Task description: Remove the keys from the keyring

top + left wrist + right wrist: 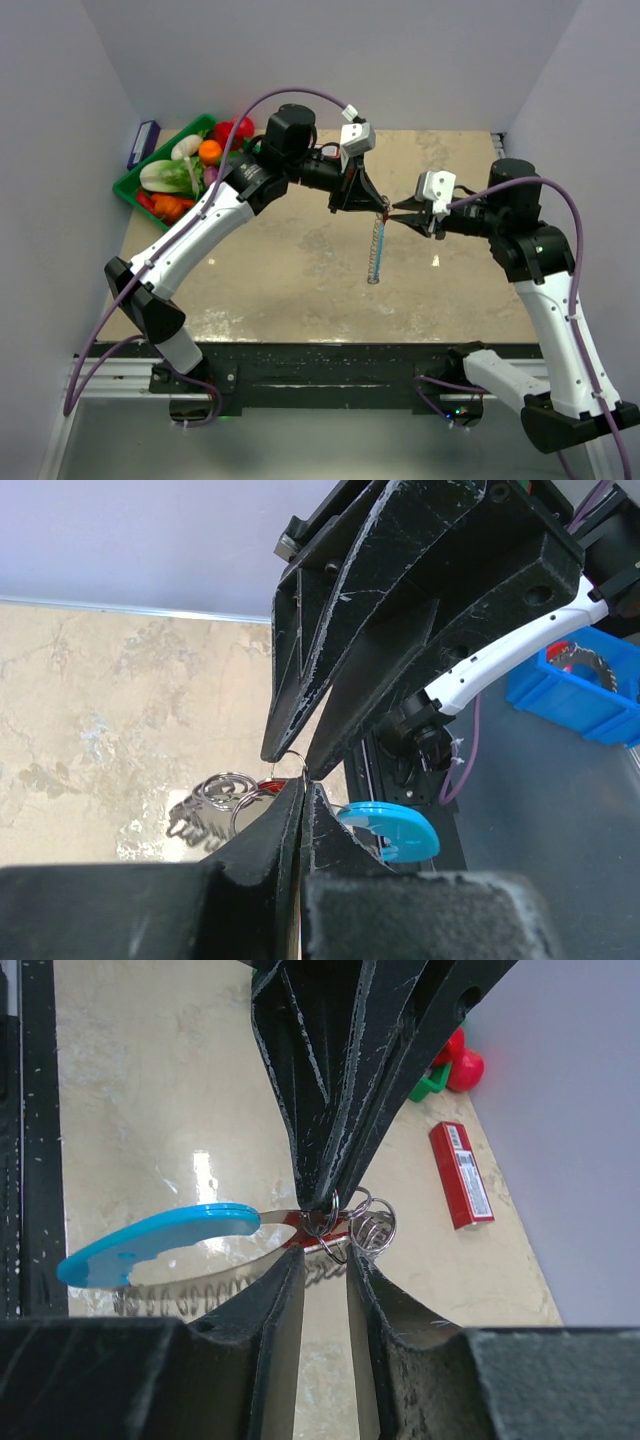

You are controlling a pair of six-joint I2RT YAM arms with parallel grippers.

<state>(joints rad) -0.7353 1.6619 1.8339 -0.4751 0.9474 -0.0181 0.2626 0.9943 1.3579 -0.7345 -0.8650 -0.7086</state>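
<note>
Right gripper [325, 1258] sits nearest the lens in its own wrist view: fingers parted, straddling a cluster of small split rings [372, 1222] just beside the tips of the left gripper [325, 1198]. I cannot tell whether its pads actually bear on metal. The left gripper is clamped tight on the wire of the keyring [160, 1240] and carries its whole weight. From that clamp the loop hangs down toward the table [300, 280]; whether its low end touches is not resolvable. The blue curved section runs away from the left gripper to one side. A coiled spring forms a close silvery fringe alongside it, and the red-tipped piece [300, 1226] lies just beside the clamp. Handling judgement: very light and floppy as a whole, so it will likely swing and twist about the left gripper at any tug. Each piece is thin, hard, smooth metal, apt to slip from flat pads. Best hold, I judge, is a single split ring taken flat across its faces, close to the left gripper where the wire is steadied, not on the blue section. Risk: pinching two neighbours together.
</note>
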